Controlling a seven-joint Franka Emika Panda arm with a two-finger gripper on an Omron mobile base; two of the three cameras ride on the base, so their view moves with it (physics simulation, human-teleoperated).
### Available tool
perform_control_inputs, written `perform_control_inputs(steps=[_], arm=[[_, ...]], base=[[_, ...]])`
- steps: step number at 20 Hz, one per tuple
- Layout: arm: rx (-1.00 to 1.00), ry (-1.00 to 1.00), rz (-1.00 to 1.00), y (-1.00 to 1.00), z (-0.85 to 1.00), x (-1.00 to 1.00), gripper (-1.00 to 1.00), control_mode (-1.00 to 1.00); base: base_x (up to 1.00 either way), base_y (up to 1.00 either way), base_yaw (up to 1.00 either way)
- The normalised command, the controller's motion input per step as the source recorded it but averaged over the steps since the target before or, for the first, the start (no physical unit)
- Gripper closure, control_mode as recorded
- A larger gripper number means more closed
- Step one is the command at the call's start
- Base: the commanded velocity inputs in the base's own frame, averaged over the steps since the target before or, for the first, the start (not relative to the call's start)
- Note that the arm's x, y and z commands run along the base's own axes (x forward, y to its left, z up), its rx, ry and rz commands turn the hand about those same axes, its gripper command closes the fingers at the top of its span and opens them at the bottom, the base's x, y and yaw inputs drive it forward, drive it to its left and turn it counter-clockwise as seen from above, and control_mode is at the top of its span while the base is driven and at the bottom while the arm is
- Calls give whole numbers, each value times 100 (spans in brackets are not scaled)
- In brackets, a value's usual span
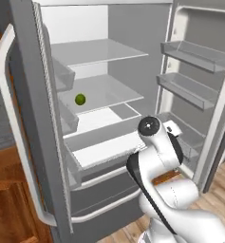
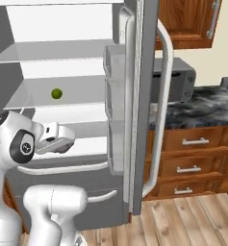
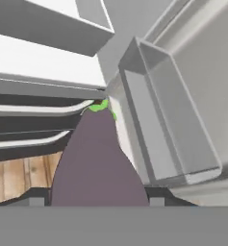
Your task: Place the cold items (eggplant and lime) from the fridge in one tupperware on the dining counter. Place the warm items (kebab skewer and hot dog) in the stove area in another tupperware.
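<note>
Nearest the hand camera, the smooth, firm, probably slippery dark purple-grey eggplant (image 3: 98, 163) is pinched across its broad body by the gripper (image 3: 94, 201), green stem pointing away.

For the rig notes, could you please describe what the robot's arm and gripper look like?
The arm is glossy white with rounded segments, black bands at the joints and a dark round cap on one joint. The gripper has small dark finger tips. No cables show, but the cap has a light logo.
</note>
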Motion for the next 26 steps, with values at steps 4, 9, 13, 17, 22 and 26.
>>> perform_control_inputs(steps=[4, 9, 13, 17, 22, 26], arm=[[0, 0, 0, 0, 0, 0, 100, 100], [0, 0, 0, 0, 0, 0, 100, 100], [0, 0, 0, 0, 0, 0, 100, 100], [0, 0, 0, 0, 0, 0, 100, 100], [0, 0, 0, 0, 0, 0, 100, 100], [0, 0, 0, 0, 0, 0, 100, 100]], base=[[-64, 7, -50], [-59, 0, -61], [-58, 0, -64], [-66, -6, -66], [-74, -18, -64], [-74, -31, -51]])
